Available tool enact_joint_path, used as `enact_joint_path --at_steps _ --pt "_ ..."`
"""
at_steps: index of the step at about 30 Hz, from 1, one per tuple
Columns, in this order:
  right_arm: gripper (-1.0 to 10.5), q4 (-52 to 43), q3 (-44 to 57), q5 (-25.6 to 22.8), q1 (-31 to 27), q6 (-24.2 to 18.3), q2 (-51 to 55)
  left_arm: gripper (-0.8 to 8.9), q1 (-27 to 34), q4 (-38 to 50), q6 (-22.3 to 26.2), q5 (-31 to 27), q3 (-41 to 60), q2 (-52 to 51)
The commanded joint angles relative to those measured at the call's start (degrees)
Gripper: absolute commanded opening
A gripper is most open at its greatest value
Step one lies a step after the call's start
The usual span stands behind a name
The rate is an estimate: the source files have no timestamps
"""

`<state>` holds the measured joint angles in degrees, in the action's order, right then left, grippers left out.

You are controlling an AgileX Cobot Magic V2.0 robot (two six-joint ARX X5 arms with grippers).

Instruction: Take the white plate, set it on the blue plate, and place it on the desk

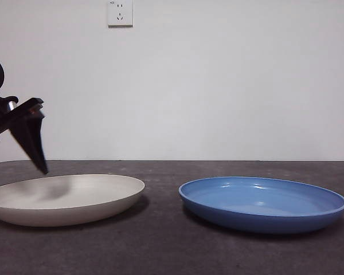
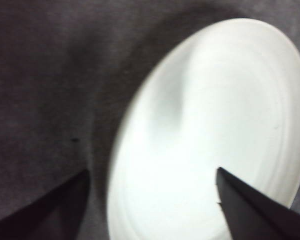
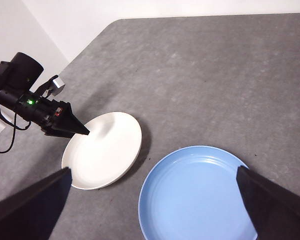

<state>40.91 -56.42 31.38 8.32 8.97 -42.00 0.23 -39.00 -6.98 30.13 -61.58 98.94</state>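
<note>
Nearest, white plate point(image 1: 66, 197) on the desk point(image 1: 160, 240), left end effector point(image 1: 37, 146) hovering above its rim, jaws wide apart, gripping nothing. Right of it, blue plate point(image 1: 264, 203) sits bare. Nothing lifted yet; everything's left to do.

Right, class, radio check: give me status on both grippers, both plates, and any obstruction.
Left gripper open, straddling white plate rim, not gripping. Right gripper open, waiting above. Blue plate bare, beside white plate on desk. Nothing between them.
</note>
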Motion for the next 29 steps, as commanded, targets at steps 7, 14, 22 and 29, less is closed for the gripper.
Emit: enact_joint_path --at_steps 7,14,22,29 --pt "5.9 -0.33 -1.05 0.11 0.17 -0.66 -0.24 0.08 0.15 0.42 -0.2 -1.25 -1.11 3.41" --pt "5.9 -0.17 -1.05 0.09 0.17 -0.68 -0.22 0.08 0.13 -0.92 -0.15 -2.54 -2.82 3.23" --pt "5.9 3.37 -1.9 -5.01 0.11 -0.68 1.97 0.08 -1.51 -5.88 -3.1 -2.49 -8.26 -0.7" --pt "5.9 6.12 -3.3 -5.92 0.13 -1.09 6.16 0.08 -7.13 -10.49 -4.96 -2.45 -13.51 -2.69"
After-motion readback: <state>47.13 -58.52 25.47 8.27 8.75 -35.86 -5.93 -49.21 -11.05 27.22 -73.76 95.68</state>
